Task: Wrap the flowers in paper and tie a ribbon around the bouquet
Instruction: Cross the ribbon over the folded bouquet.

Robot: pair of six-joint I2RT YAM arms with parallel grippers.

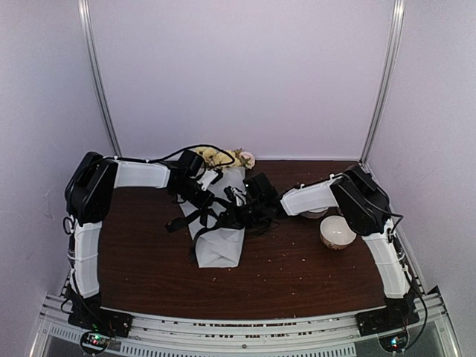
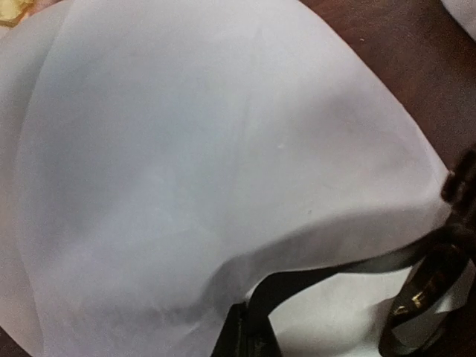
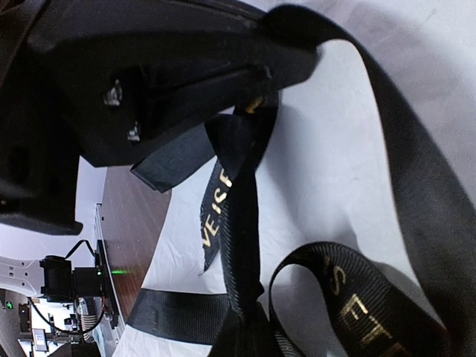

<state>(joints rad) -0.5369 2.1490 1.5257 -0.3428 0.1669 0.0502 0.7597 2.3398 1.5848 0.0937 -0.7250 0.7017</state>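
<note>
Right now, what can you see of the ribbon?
The ribbon is a black woven strip with gold lettering, flat and limp. It loops and crosses over the paper-wrapped bouquet mid-table, with one tail trailing left onto the table. The shut right gripper appears to pinch one strand.

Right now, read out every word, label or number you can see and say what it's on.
"VEISE": gold letters, cut off, on the black ribbon tail, right wrist view.
"SET": gold, partial, on its loop lower down.
Left wrist view: gold marks on the ribbon, too blurred to read.
Nothing else legible.
</note>
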